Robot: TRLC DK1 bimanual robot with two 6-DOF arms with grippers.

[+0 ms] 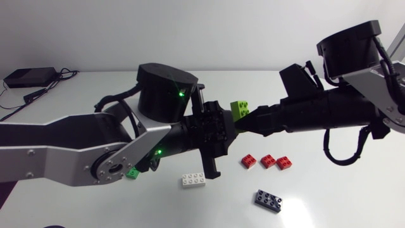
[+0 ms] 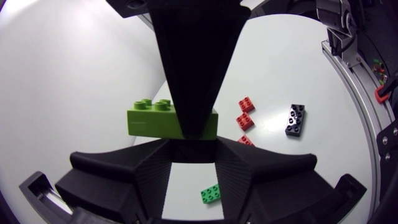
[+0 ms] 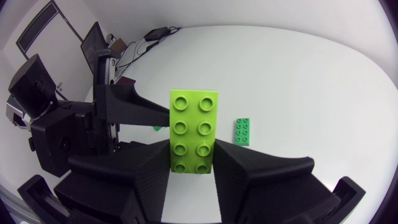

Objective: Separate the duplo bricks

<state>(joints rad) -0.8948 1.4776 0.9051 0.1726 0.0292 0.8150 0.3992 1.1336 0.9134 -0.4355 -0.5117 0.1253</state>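
The left gripper (image 2: 194, 150) sat with its two black fingers apart, and through the gap between them a small green brick (image 2: 212, 194) showed on the white table (image 2: 74, 74) below. Just ahead of the fingertips hung a lime-green brick (image 2: 149, 119), studs up, with one broad finger of the right gripper (image 2: 196, 127) lying across its near face (that finger hid part of the brick). On the table beyond, three red bricks (image 2: 244, 121) lay in a loose row, the nearest partly behind a left finger, and a black brick (image 2: 295, 119) lay near them, not touching.
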